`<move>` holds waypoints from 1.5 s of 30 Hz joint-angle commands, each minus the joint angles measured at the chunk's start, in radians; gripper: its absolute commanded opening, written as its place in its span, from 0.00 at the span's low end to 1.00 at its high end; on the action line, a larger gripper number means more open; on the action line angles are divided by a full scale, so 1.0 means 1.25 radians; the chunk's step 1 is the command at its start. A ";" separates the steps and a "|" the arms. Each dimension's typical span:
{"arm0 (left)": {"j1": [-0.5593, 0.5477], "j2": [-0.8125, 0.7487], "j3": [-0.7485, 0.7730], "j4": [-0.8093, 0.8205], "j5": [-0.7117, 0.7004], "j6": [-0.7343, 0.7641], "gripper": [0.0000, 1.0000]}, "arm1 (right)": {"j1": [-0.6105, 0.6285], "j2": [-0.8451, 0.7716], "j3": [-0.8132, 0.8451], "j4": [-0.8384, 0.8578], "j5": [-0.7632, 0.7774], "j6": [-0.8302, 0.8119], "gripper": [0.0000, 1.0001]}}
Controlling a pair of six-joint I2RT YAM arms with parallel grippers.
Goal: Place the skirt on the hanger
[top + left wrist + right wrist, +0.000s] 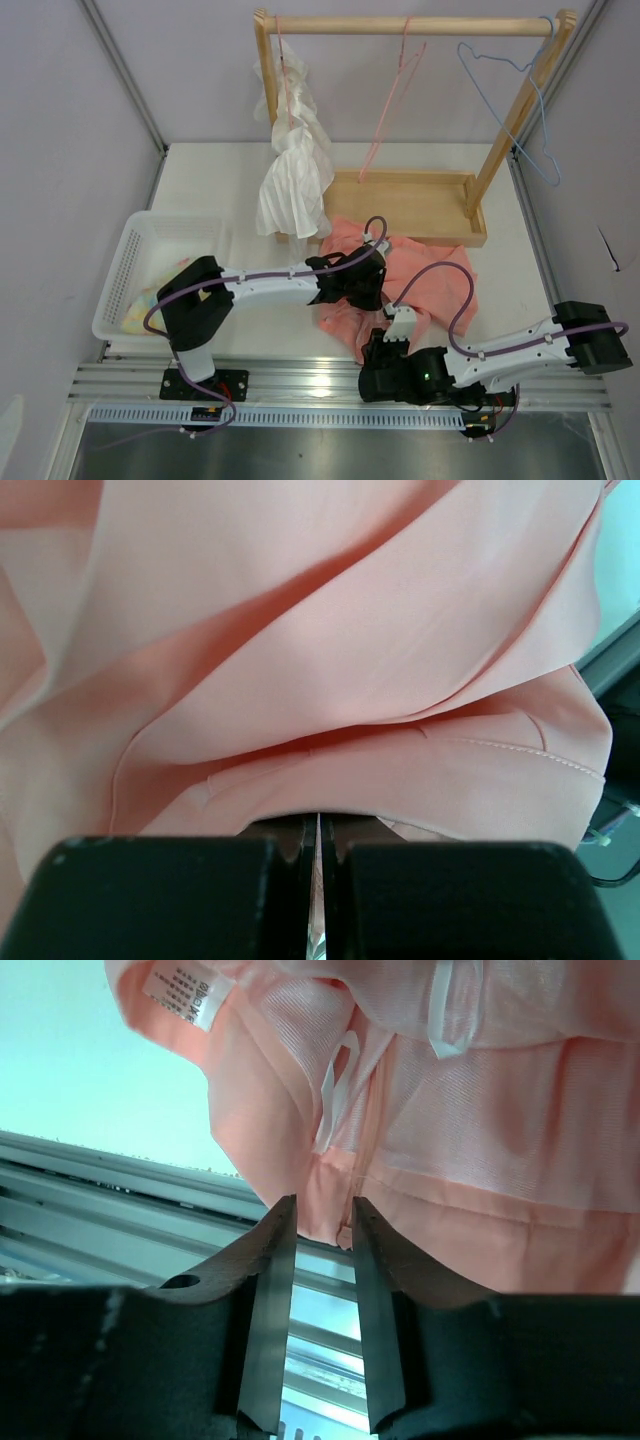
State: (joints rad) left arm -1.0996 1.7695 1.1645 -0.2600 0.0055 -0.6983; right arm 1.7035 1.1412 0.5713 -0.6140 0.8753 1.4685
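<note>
The salmon-pink skirt [420,275] lies crumpled on the table in front of the wooden rack. The pink wire hanger [395,95] hangs from the rack's top rail, away from both grippers. My left gripper [362,285] sits on the skirt's left part. In the left wrist view its jaws [318,825] are closed to a thin slit under folds of the skirt [350,660]. My right gripper [388,345] is at the skirt's near edge. Its jaws [325,1215] stand narrowly apart, just short of a bunched seam of the skirt [480,1140].
A white ruffled garment [295,175] hangs at the rail's left end. A light-blue wire hanger [505,75] hangs at the right end. The rack's wooden base tray [420,205] is behind the skirt. A white basket [150,255] at left holds a yellow-and-blue cloth [140,305]. A metal rail [300,385] runs along the near edge.
</note>
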 commanded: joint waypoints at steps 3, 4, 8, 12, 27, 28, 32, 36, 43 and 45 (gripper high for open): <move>0.022 0.007 0.033 0.023 0.045 0.006 0.00 | 0.013 0.014 -0.013 -0.008 0.103 0.078 0.36; 0.022 0.009 0.038 0.021 0.048 0.008 0.00 | 0.008 0.018 -0.015 0.004 0.107 0.056 0.37; 0.024 0.015 0.049 0.015 0.054 0.010 0.00 | -0.029 0.032 -0.048 0.100 0.102 0.008 0.36; 0.029 0.024 0.060 0.006 0.059 0.015 0.00 | -0.047 0.038 -0.058 0.165 0.105 -0.037 0.36; 0.033 0.041 0.078 -0.002 0.077 0.021 0.00 | -0.104 0.092 -0.054 0.252 0.085 -0.116 0.34; 0.033 0.041 0.078 -0.002 0.079 0.022 0.00 | -0.116 0.095 -0.059 0.265 0.078 -0.125 0.33; 0.033 0.040 0.080 -0.007 0.077 0.027 0.00 | -0.133 0.109 -0.062 0.318 0.074 -0.162 0.32; 0.033 0.042 0.078 -0.007 0.079 0.028 0.00 | -0.149 0.139 -0.061 0.357 0.061 -0.194 0.31; 0.034 0.042 0.083 -0.010 0.079 0.028 0.00 | -0.145 0.167 -0.062 0.328 0.061 -0.158 0.15; 0.034 0.040 0.082 -0.010 0.079 0.030 0.00 | -0.133 0.162 -0.056 0.302 0.075 -0.142 0.05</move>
State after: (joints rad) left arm -1.0653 1.8145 1.2255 -0.2821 0.0872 -0.6796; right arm 1.5219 1.3418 0.4984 -0.2077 0.9054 1.2491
